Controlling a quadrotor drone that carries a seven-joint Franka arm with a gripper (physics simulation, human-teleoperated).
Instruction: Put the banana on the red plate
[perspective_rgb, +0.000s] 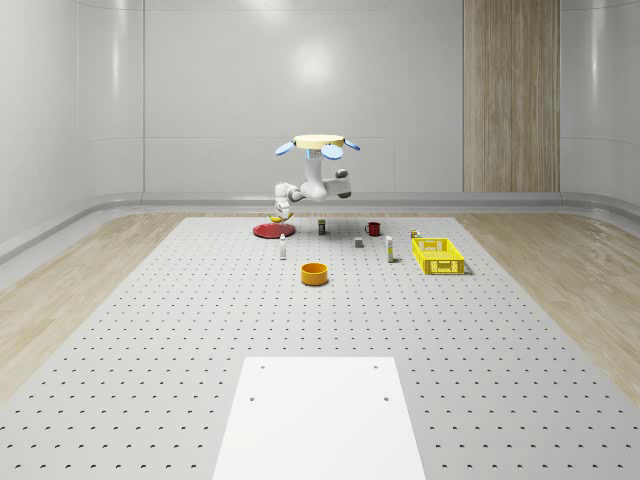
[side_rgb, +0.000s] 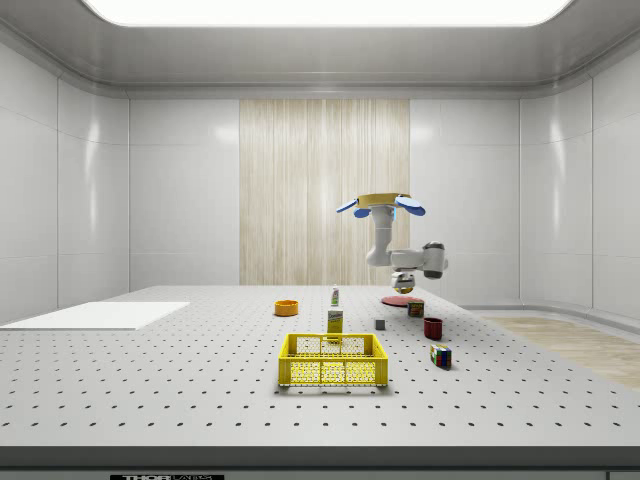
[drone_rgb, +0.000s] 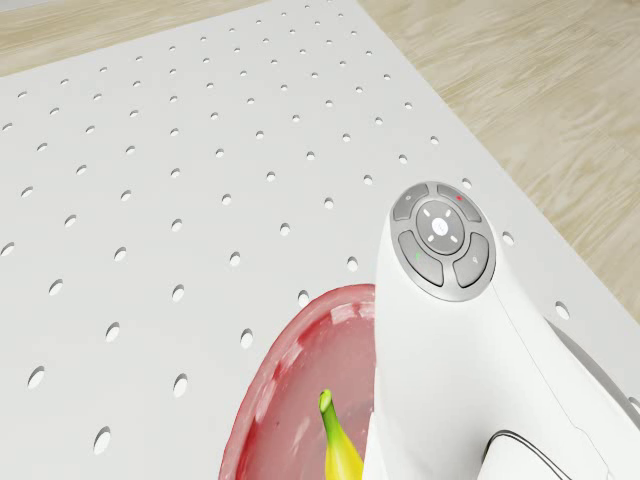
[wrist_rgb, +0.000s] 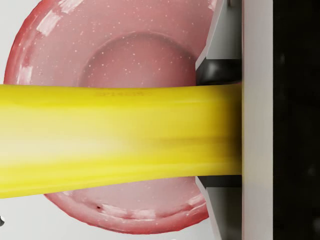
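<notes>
Whole-scene view: the drone (perspective_rgb: 318, 146) is hovering above the far part of the perforated table (perspective_rgb: 150, 330), its arm reaching down toward this view's left. The gripper (perspective_rgb: 281, 210) is hanging just over the red plate (perspective_rgb: 266, 231), with the banana (perspective_rgb: 277, 215) showing as a yellow spot at its tip, above the plate, not on it.

Side view: the drone is hovering over the plate (side_rgb: 398, 299) at the back; the arm is bending down above it. The banana is too small to pick out here.

Drone view: the banana's (drone_rgb: 340, 440) greenish tip is poking out beside the wrist, over the plate's (drone_rgb: 290, 360) inner surface.

Wrist view: the jaws are clamping the banana (wrist_rgb: 115, 140), one finger (wrist_rgb: 220, 70) on each side of it. Its long axis is running crosswise to the fingers, spanning the plate (wrist_rgb: 130, 45) directly beneath. Skin is looking smooth, bright yellow, unblemished.

Judgement: the release turns on this vertical line-up; lowering straight down looks sufficient.
</notes>
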